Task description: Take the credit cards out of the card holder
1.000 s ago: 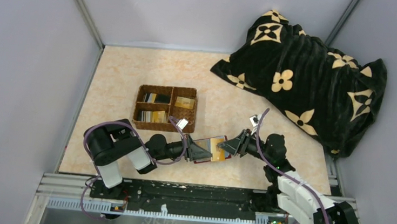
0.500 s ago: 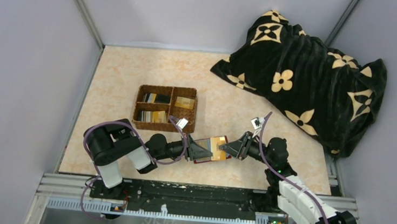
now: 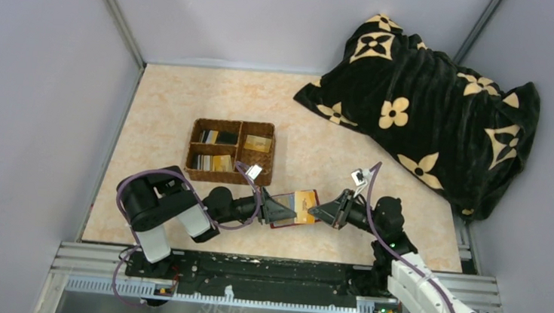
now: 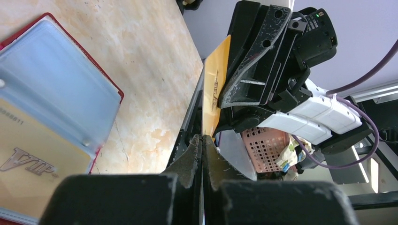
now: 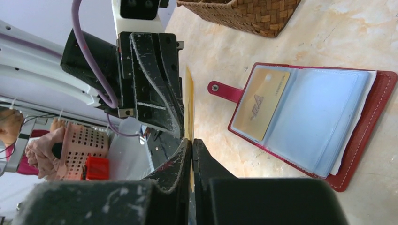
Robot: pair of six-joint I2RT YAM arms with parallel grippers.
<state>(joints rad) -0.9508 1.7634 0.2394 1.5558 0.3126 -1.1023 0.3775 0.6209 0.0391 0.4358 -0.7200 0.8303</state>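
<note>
Viewing both wrist cameras, we found the left gripper [image 4: 202, 140] pressed shut on one edge of an orange-yellow credit card [image 4: 213, 96], with the right gripper [image 5: 192, 143] pinching its opposite edge. We saw the card holder [image 5: 324, 119] lying open on the table [image 5: 328, 33] below them, a tan card [image 5: 260, 103] in its pocket

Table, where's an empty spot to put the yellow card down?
Bare table lies behind the wicker basket, and between basket and flowered blanket. Crowded in front: red card holder, left gripper and right gripper pinching the orange credit card.
</note>
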